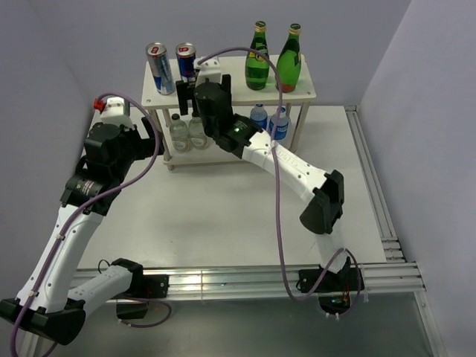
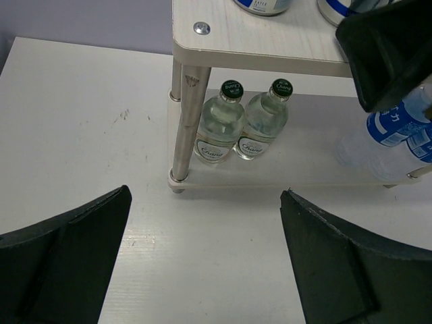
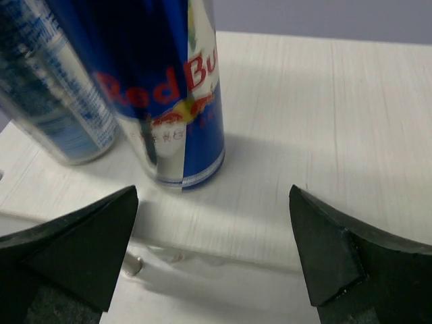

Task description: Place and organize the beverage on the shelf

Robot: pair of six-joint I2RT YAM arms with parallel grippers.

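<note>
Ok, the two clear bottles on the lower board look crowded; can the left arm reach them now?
Probably yes: the left gripper is open and faces the clear bottles across bare table. The shelf's front leg beside the left one and the top board overhead leave little room.

Bright even light, soft shadows, right wrist view blurred

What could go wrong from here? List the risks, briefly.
1. The right gripper stands open right by the Red Bull can; a careless move could knock it into the second can.
2. The left gripper faces the shelf leg; bumping it might shake the tall green bottles on top.
</note>
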